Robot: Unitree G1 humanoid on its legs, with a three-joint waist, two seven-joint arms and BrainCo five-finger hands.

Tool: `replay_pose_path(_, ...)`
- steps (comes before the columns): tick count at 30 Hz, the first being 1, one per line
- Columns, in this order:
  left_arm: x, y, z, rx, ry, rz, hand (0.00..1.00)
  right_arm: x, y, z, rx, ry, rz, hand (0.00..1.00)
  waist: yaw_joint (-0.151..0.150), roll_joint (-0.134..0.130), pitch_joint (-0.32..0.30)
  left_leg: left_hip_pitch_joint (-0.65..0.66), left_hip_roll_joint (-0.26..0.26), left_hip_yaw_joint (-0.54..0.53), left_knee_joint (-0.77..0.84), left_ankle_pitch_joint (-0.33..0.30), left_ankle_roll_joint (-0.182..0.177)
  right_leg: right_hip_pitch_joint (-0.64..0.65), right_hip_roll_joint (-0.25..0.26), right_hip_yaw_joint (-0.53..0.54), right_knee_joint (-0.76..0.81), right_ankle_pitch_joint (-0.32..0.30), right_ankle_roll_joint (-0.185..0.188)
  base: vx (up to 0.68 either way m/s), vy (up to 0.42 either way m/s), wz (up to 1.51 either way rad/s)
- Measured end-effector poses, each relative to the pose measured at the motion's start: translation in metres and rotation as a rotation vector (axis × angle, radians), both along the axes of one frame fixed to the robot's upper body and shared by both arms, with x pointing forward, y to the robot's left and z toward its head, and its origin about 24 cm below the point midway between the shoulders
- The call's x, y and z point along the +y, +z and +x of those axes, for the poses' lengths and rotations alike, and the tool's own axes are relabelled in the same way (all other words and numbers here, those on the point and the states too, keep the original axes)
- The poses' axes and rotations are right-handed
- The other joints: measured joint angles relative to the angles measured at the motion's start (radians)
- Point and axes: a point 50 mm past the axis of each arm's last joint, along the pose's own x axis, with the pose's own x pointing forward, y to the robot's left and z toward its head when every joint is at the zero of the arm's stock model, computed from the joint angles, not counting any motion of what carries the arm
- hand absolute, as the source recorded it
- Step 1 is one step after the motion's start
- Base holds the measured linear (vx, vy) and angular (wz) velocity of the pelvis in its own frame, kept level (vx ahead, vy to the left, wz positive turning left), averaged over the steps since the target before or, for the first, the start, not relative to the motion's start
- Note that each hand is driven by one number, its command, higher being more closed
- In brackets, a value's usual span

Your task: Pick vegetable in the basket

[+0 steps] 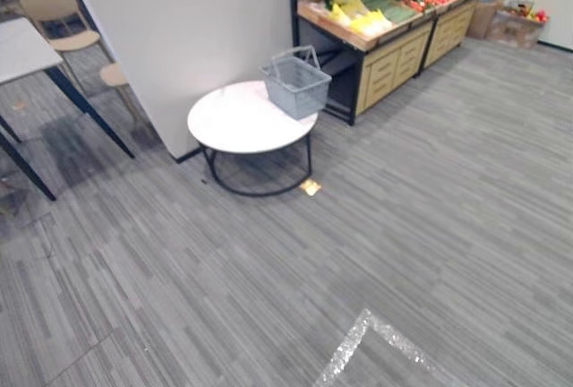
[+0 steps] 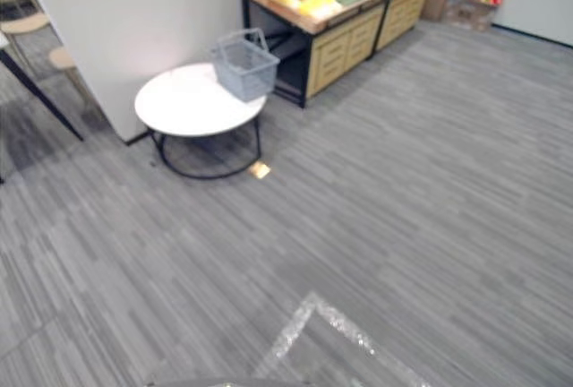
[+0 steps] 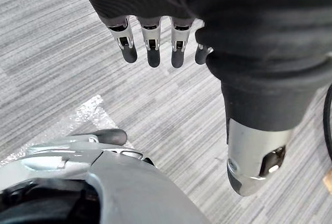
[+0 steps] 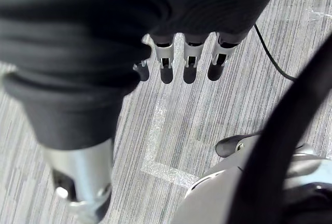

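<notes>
A grey wire basket (image 1: 296,81) stands at the right rim of a round white table (image 1: 242,123), handle up and nothing seen inside it. Behind it a wooden produce stand (image 1: 383,51) holds vegetables (image 1: 363,12): yellow, green and red ones in trays. My left hand (image 3: 150,42) hangs over the grey floor with relaxed straight fingers and holds nothing. My right hand (image 4: 189,60) hangs the same way, fingers straight and empty. Both hands are far from the table and the stand.
A white partition wall (image 1: 179,29) rises just behind the table. Chairs (image 1: 63,20) and a dark-legged table (image 1: 27,55) stand at the left. Cardboard boxes (image 1: 515,24) sit past the stand. A silver tape mark (image 1: 358,342) and a small yellow scrap (image 1: 311,187) lie on the carpet.
</notes>
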Motion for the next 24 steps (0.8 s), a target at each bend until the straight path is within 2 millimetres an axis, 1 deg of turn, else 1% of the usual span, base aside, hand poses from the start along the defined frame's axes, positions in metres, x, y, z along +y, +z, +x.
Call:
replay_pose_path(1, 0.004, 0.002, 0.008, -0.016, -0.001, 0.018, 0.00, 0.003, 0.000, 0.005, -0.011, 0.002, 0.006, 0.00, -0.003, -0.019, 0.022, -0.015, 0.000, -0.002, 0.020, -0.005, -0.007, -0.034, -0.008, -0.002, 0.064, -0.033, -0.006, -0.04, -0.086, 0.10)
replay_pose_path(2, 0.008, 0.003, 0.012, -0.026, 0.002, 0.033, 0.00, 0.006, 0.000, 0.006, -0.013, 0.001, 0.012, 0.00, -0.004, -0.032, 0.032, -0.031, 0.002, -0.004, 0.054, -0.023, -0.025, -0.053, -0.015, -0.003, 0.102, -0.054, -0.012, -0.04, -0.128, 0.13)
replay_pose_path(3, 0.010, 0.004, 0.016, -0.036, 0.021, 0.043, 0.00, 0.007, -0.001, 0.006, -0.012, 0.000, 0.013, 0.00, -0.003, -0.041, 0.040, -0.074, 0.019, -0.003, 0.149, -0.073, -0.032, -0.069, -0.017, -0.008, 0.135, -0.085, -0.020, -0.03, -0.127, 0.10)
replay_pose_path(4, 0.010, 0.004, 0.016, -0.041, 0.035, 0.043, 0.00, 0.007, -0.001, 0.005, -0.009, 0.002, 0.011, 0.00, 0.000, -0.034, 0.048, -0.118, 0.046, 0.001, 0.264, -0.123, -0.051, -0.064, -0.012, -0.013, 0.145, -0.107, -0.036, 0.00, -0.112, 0.10)
replay_pose_path(5, 0.010, 0.004, 0.016, -0.044, 0.049, 0.043, 0.00, 0.007, -0.001, 0.004, -0.006, 0.003, 0.009, 0.00, 0.003, -0.037, 0.052, -0.155, 0.067, 0.006, 0.363, -0.141, -0.059, -0.058, -0.008, -0.017, 0.147, -0.113, -0.043, -0.01, -0.104, 0.13)
replay_pose_path(6, 0.011, 0.005, 0.014, -0.058, 0.101, 0.036, 0.00, 0.006, -0.001, 0.001, 0.006, 0.007, 0.006, 0.00, 0.002, -0.036, 0.061, -0.251, 0.120, 0.021, 0.599, -0.137, -0.053, -0.037, -0.004, -0.027, 0.153, -0.125, -0.051, 0.05, -0.125, 0.17)
replay_pose_path(7, 0.006, 0.003, 0.013, -0.075, 0.190, 0.009, 0.00, 0.003, -0.001, -0.003, 0.014, 0.004, -0.003, 0.00, 0.003, -0.017, 0.081, -0.328, 0.183, 0.021, 0.811, -0.088, 0.014, 0.000, 0.013, -0.036, 0.158, -0.138, -0.060, 0.07, -0.104, 0.11)
replay_pose_path(8, 0.004, 0.003, 0.011, -0.086, 0.240, -0.002, 0.00, 0.002, -0.001, -0.005, 0.018, 0.002, -0.006, 0.00, 0.007, -0.009, 0.089, -0.349, 0.207, 0.021, 0.892, -0.054, 0.043, 0.018, 0.020, -0.035, 0.166, -0.149, -0.061, 0.15, -0.071, 0.04)
replay_pose_path(9, 0.003, 0.003, 0.004, -0.082, 0.283, -0.011, 0.00, 0.002, -0.001, -0.008, 0.026, 0.004, -0.010, 0.00, 0.013, -0.004, 0.095, -0.385, 0.231, 0.008, 0.997, 0.030, 0.057, 0.043, 0.020, -0.032, 0.187, -0.172, -0.070, 0.16, -0.027, 0.01)
replay_pose_path(10, 0.004, 0.002, -0.001, -0.076, 0.302, -0.009, 0.00, 0.004, -0.001, -0.007, 0.025, 0.018, -0.011, 0.00, 0.014, -0.018, 0.100, -0.439, 0.222, -0.026, 1.085, 0.076, 0.044, 0.064, 0.016, -0.024, 0.188, -0.188, -0.077, 0.17, -0.030, -0.01)
replay_pose_path(11, 0.005, 0.003, -0.001, -0.077, 0.303, -0.007, 0.00, 0.005, -0.001, -0.003, 0.021, 0.031, -0.013, 0.00, 0.018, -0.015, 0.101, -0.467, 0.202, -0.053, 1.093, 0.035, 0.028, 0.079, 0.010, -0.017, 0.187, -0.197, -0.080, 0.20, -0.008, -0.07)
replay_pose_path(12, 0.001, 0.002, -0.001, -0.077, 0.299, -0.017, 0.00, 0.002, 0.000, 0.003, 0.009, 0.040, -0.025, 0.00, 0.022, -0.019, 0.099, -0.491, 0.174, -0.071, 1.058, -0.010, 0.016, 0.085, 0.005, -0.002, 0.184, -0.200, -0.083, 0.22, 0.031, -0.31)
replay_pose_path(13, -0.001, 0.002, 0.001, -0.077, 0.284, -0.022, 0.00, 0.001, 0.001, 0.012, -0.011, 0.054, -0.029, 0.00, 0.033, -0.012, 0.099, -0.516, 0.143, -0.083, 0.950, -0.047, 0.012, 0.085, -0.003, 0.022, 0.173, -0.201, -0.083, 0.22, 0.058, -0.42)
replay_pose_path(14, -0.002, 0.001, -0.001, -0.072, 0.277, -0.024, 0.00, 0.000, 0.002, 0.017, -0.022, 0.063, -0.034, 0.00, 0.038, -0.010, 0.099, -0.526, 0.129, -0.082, 0.879, -0.048, 0.011, 0.086, -0.008, 0.034, 0.166, -0.201, -0.083, 0.24, 0.096, -0.61)
replay_pose_path(15, -0.004, 0.001, -0.006, -0.057, 0.267, -0.025, 0.00, 0.000, 0.004, 0.029, -0.050, 0.077, -0.038, 0.00, 0.040, -0.006, 0.100, -0.536, 0.110, -0.077, 0.700, -0.036, 0.008, 0.097, -0.015, 0.053, 0.140, -0.201, -0.083, 0.28, 0.115, -0.54)
replay_pose_path(16, -0.006, 0.000, -0.009, -0.044, 0.251, -0.028, 0.00, -0.001, 0.006, 0.037, -0.076, 0.085, -0.045, 0.00, 0.036, 0.001, 0.098, -0.532, 0.091, -0.079, 0.470, 0.016, -0.011, 0.118, -0.020, 0.065, 0.110, -0.206, -0.073, 0.40, 0.165, -0.47)
replay_pose_path(17, -0.007, 0.000, -0.009, -0.041, 0.242, -0.030, 0.00, -0.002, 0.007, 0.039, -0.084, 0.092, -0.051, 0.00, 0.037, 0.007, 0.098, -0.525, 0.086, -0.082, 0.351, 0.053, -0.029, 0.132, -0.020, 0.073, 0.096, -0.211, -0.064, 0.46, 0.221, -0.44)
replay_pose_path(18, -0.011, -0.001, -0.011, -0.035, 0.236, -0.037, 0.00, -0.005, 0.009, 0.040, -0.090, 0.118, -0.066, 0.00, 0.043, 0.026, 0.100, -0.519, 0.094, -0.091, 0.194, 0.089, -0.050, 0.161, -0.016, 0.094, 0.071, -0.225, -0.043, 0.42, 0.232, -0.41)
replay_pose_path(19, -0.011, -0.001, -0.011, -0.033, 0.233, -0.037, 0.00, -0.007, 0.009, 0.041, -0.090, 0.129, -0.072, 0.00, 0.046, 0.036, 0.099, -0.527, 0.104, -0.095, 0.168, 0.089, -0.050, 0.179, -0.014, 0.108, 0.059, -0.234, -0.036, 0.47, 0.309, -0.62)
replay_pose_path(20, -0.015, -0.002, -0.014, -0.023, 0.226, -0.045, 0.00, -0.009, 0.010, 0.042, -0.093, 0.148, -0.083, 0.00, 0.051, 0.049, 0.095, -0.542, 0.122, -0.107, 0.176, 0.093, -0.047, 0.214, -0.015, 0.135, 0.043, -0.262, -0.023, 0.42, 0.289, -0.64)
replay_pose_path(21, -0.011, -0.002, -0.020, -0.003, 0.219, -0.040, 0.00, -0.006, 0.009, 0.041, -0.091, 0.162, -0.075, 0.00, 0.057, 0.034, 0.080, -0.559, 0.104, -0.102, 0.267, 0.176, -0.032, 0.245, -0.053, 0.156, 0.041, -0.294, -0.037, 0.56, 0.347, -0.66)
replay_pose_path(22, -0.007, -0.002, -0.023, 0.003, 0.218, -0.030, 0.00, -0.001, 0.007, 0.038, -0.083, 0.166, -0.062, 0.00, 0.060, 0.007, 0.065, -0.564, 0.084, -0.097, 0.290, 0.183, -0.022, 0.243, -0.074, 0.176, 0.059, -0.298, -0.043, 0.59, 0.289, -0.58)
replay_pose_path(23, 0.003, 0.000, -0.026, 0.010, 0.215, -0.001, 0.00, 0.014, 0.006, 0.041, -0.094, 0.203, -0.023, 0.00, 0.059, -0.039, 0.020, -0.579, 0.036, -0.081, 0.309, 0.170, 0.003, 0.178, -0.122, 0.224, 0.154, -0.272, -0.047, 0.73, 0.319, -0.29)
replay_pose_path(24, 0.008, 0.001, -0.024, 0.004, 0.207, 0.010, 0.00, 0.017, 0.005, 0.042, -0.104, 0.209, -0.011, 0.00, 0.052, -0.053, 0.012, -0.571, 0.012, -0.073, 0.315, 0.151, 0.039, 0.141, -0.141, 0.238, 0.233, -0.240, -0.017, 0.63, 0.253, -0.13)
